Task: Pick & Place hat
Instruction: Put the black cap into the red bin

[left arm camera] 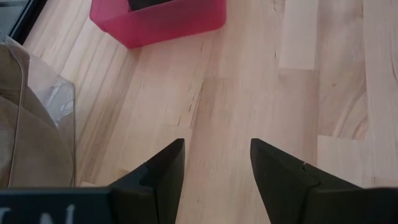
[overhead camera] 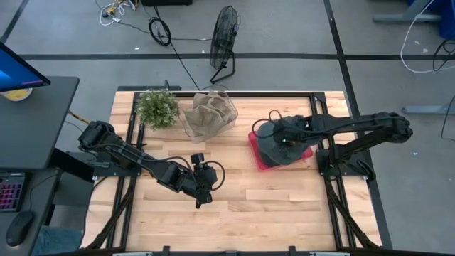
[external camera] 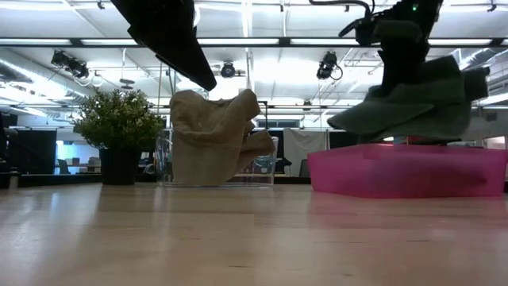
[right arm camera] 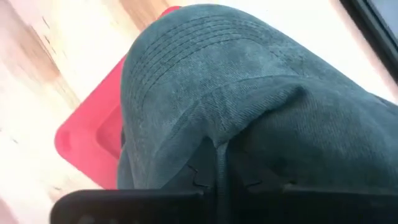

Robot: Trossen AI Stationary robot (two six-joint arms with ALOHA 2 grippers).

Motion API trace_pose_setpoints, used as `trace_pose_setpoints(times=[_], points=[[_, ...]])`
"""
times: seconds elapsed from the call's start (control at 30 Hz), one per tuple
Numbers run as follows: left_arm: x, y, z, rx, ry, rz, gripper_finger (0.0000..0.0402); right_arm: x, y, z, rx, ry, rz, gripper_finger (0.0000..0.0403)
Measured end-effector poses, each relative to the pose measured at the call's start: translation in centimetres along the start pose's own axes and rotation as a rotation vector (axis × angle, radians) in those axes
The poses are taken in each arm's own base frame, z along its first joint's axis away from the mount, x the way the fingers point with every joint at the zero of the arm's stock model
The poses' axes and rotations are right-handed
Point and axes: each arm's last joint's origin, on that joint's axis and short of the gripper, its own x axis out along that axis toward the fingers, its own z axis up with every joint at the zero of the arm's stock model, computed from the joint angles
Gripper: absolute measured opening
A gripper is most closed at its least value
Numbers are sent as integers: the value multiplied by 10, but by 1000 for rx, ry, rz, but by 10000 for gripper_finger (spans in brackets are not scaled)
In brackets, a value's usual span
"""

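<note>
A dark green hat (overhead camera: 279, 142) hangs from my right gripper (right arm camera: 217, 171) over the pink tray (overhead camera: 257, 158) at the table's right. In the low view the hat (external camera: 421, 99) sits just above the tray (external camera: 405, 171). My right gripper is shut on the hat. A beige hat (overhead camera: 212, 110) stands crumpled in a clear container (overhead camera: 186, 126) at the far middle. My left gripper (left arm camera: 217, 165) is open and hovers over bare wood near the table's middle (overhead camera: 202, 193), touching nothing. My right gripper pinches a raised fold of the green hat's cloth (right arm camera: 214, 134) between its two fingers, coming from above and pointing down. The hat (external camera: 397, 119) spreads out below the fingers. Whether its lower edge touches the tray's rim I cannot tell.
A small potted plant (overhead camera: 157, 108) stands at the far left, next to the clear container (external camera: 266, 167). Bare wood spans the near half of the table (overhead camera: 284, 206). The left wrist view shows the tray's corner (left arm camera: 158, 18) and the container's wall (left arm camera: 59, 106) ahead.
</note>
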Motion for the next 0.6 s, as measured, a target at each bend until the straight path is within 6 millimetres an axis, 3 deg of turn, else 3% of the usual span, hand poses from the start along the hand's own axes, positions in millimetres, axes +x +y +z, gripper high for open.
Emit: trace_pose_setpoints(times=[0.13,0.4,0.5,0.6], points=[[0,0,0,-2,0,0,188,15,7,-5,-80,-8,-10,9],[0,0,0,-34,0,0,188,57,8,-25,-12,-80,-88,11],[0,0,0,-34,0,0,188,64,1,-27,-1,-144,-226,11],[0,0,0,-35,0,0,188,65,-3,-25,-1,-149,-256,12]])
